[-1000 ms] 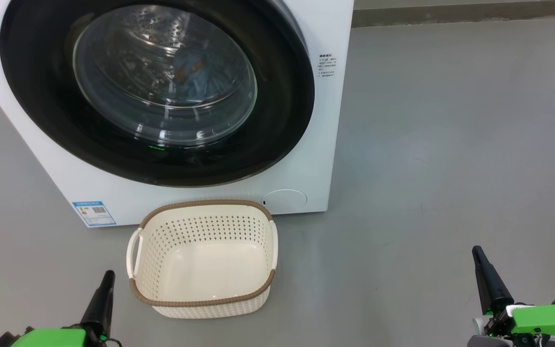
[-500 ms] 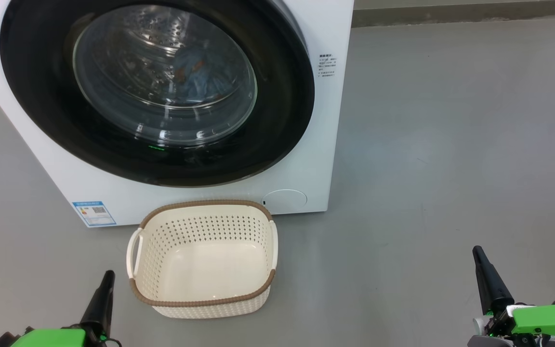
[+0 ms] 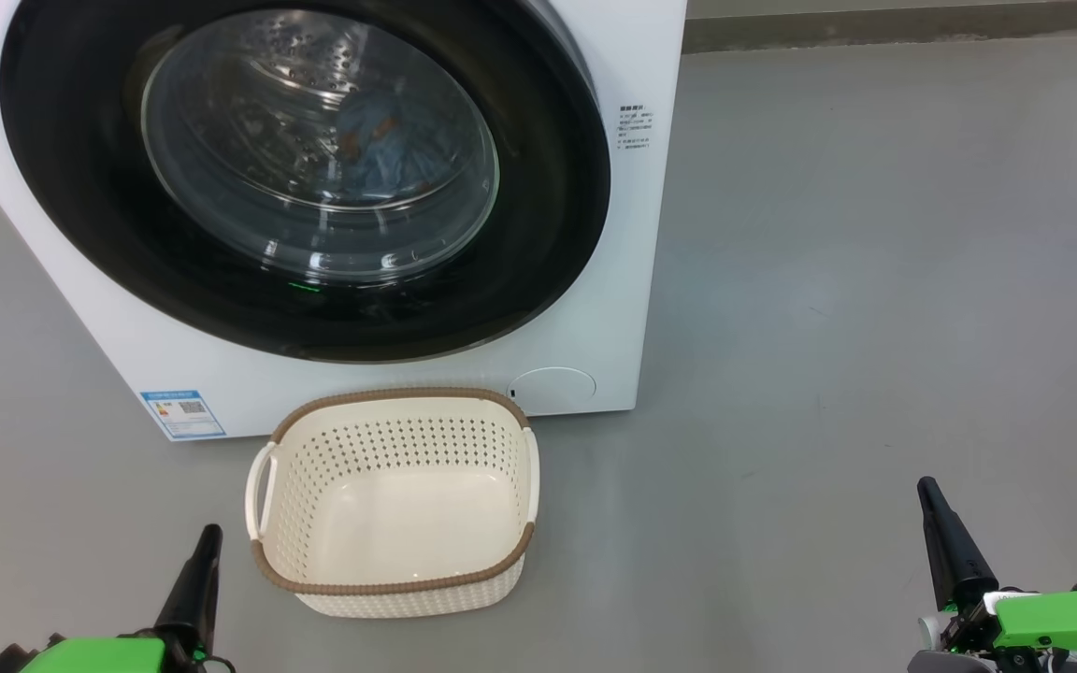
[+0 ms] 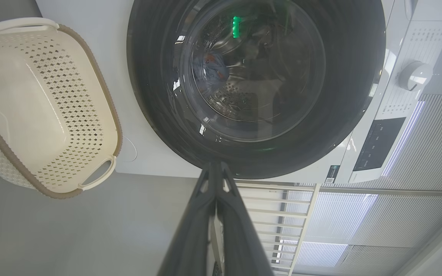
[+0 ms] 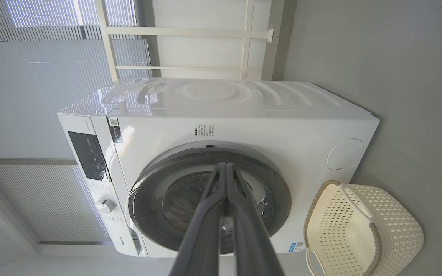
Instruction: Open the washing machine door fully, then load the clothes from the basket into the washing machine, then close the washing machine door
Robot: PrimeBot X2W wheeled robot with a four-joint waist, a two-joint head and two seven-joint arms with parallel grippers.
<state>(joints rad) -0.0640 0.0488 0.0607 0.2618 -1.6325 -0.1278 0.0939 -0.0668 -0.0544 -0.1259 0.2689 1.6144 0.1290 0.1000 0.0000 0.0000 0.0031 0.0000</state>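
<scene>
The white washing machine (image 3: 627, 280) stands at the upper left of the head view, its round black door (image 3: 538, 234) closed flat against the front. Through the glass I make out light blue clothes (image 3: 380, 140) with orange marks inside the steel drum; they also show in the left wrist view (image 4: 210, 71). The cream basket (image 3: 394, 500) sits on the floor before the machine with nothing in it. My left gripper (image 3: 207, 542) is shut at the lower left, just left of the basket. My right gripper (image 3: 926, 495) is shut at the lower right, well apart from everything.
Grey floor (image 3: 875, 280) stretches wide to the right of the machine. A white railing (image 5: 182, 34) and window blinds (image 5: 33, 88) stand behind the washer. The control panel with a dial (image 4: 414, 74) runs along the machine's top edge.
</scene>
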